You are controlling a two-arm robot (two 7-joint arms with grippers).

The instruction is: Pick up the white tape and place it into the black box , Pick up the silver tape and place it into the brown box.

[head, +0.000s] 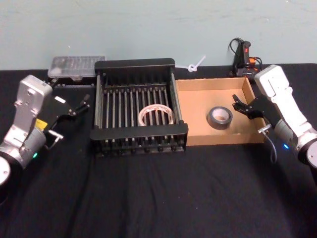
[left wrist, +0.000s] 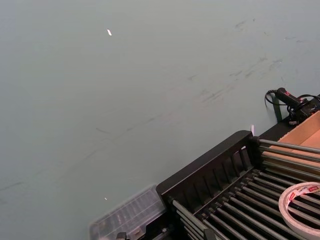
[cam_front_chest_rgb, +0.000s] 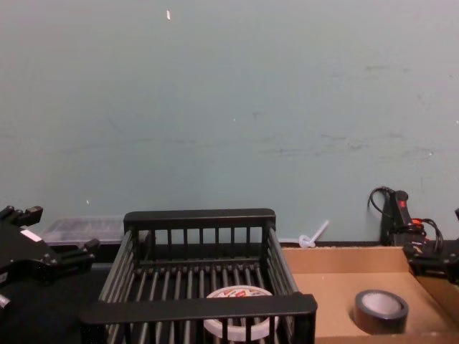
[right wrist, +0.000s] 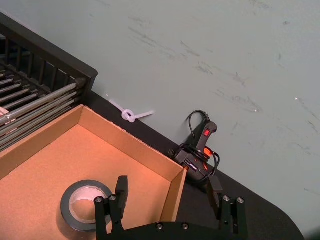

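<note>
The white tape (head: 157, 115) lies flat on the slatted floor of the black box (head: 134, 64), toward its right front; its printed face shows in the chest view (cam_front_chest_rgb: 240, 315) and the left wrist view (left wrist: 300, 207). Flat inside the brown box (head: 223, 138), near the middle, rests the silver tape (head: 219, 117) (right wrist: 85, 205) (cam_front_chest_rgb: 381, 310). My right gripper (head: 237, 103) (right wrist: 169, 192) hovers open over the brown box's right side, just right of the silver tape and holding nothing. Left of the black box, my left gripper (head: 81, 105) stands open and empty.
A clear plastic case (head: 77, 64) sits to the left of the black box's back left corner. A black tool with a red switch and cable (head: 242, 54) and a white tie (head: 195, 64) lie behind the brown box, against the wall. Black cloth covers the table.
</note>
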